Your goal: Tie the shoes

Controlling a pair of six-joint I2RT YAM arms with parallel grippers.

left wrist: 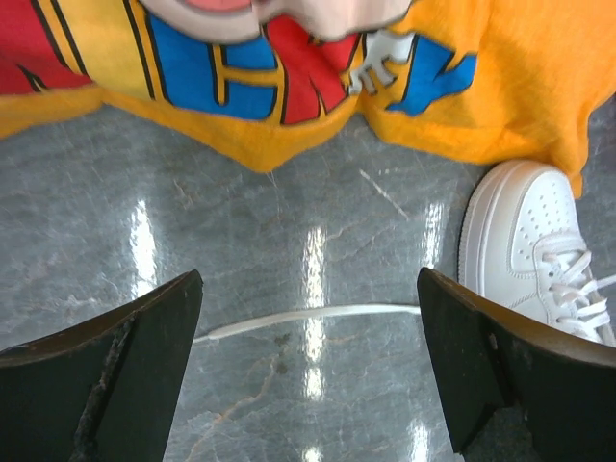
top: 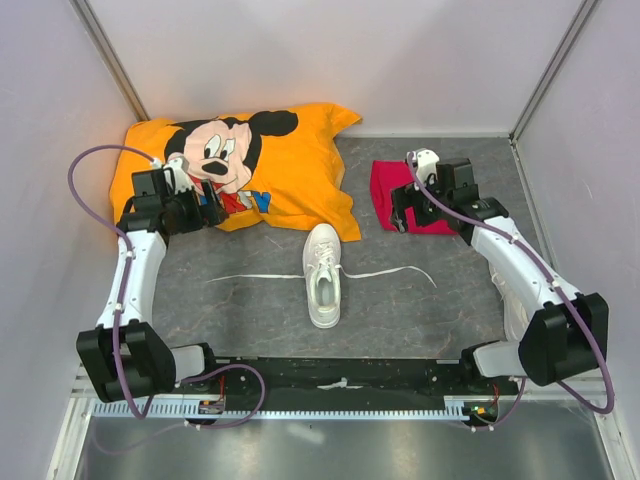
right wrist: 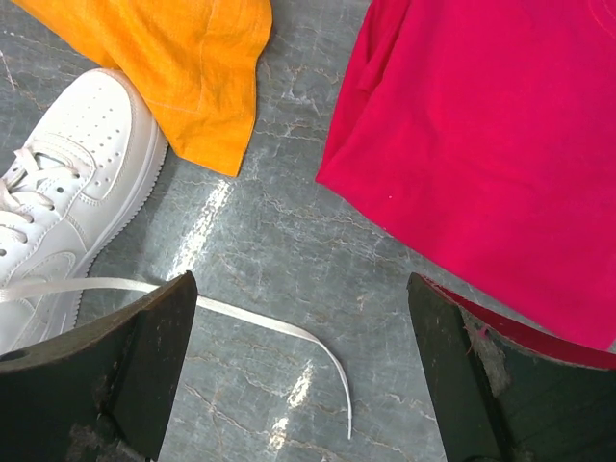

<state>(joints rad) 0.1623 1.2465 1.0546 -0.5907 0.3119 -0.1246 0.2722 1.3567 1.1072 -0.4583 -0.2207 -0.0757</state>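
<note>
One white sneaker (top: pixel 322 275) lies in the middle of the grey table, toe toward the orange pillow (top: pixel 240 165). Its laces are untied: one lace (top: pixel 255 276) runs left, the other (top: pixel 395 270) runs right. My left gripper (top: pixel 208 212) hovers over the pillow's near edge, open and empty. In the left wrist view (left wrist: pixel 308 371) the left lace (left wrist: pixel 308 316) lies between the jaws on the table below, and the shoe's toe (left wrist: pixel 534 241) is at right. My right gripper (right wrist: pixel 303 375) is open and empty above the right lace's end (right wrist: pixel 289 332). The shoe (right wrist: pixel 67 183) is at its left.
A folded red cloth (top: pixel 400 195) lies at the back right, under the right gripper (top: pixel 402 218), and also shows in the right wrist view (right wrist: pixel 481 144). A white object (top: pixel 515 305), partly hidden, lies under the right arm. Grey walls enclose the table on three sides.
</note>
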